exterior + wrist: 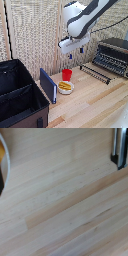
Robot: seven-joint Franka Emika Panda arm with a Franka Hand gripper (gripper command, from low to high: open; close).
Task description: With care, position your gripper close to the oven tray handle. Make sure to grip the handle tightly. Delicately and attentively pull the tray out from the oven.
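One arm hangs over the wooden table (95,100), its gripper (75,52) high in the air, above and a little right of the red cup (66,74) — the fingers are spread wide. The oven (114,55) sits at the far right of the exterior view, with the tray (105,64) at its front and the handle (95,73) along the tray's near edge, well apart from the gripper. A white bowl (65,87) rests just in front of the cup, beside a blue panel (48,85) — and a black case (19,95) fills the left.
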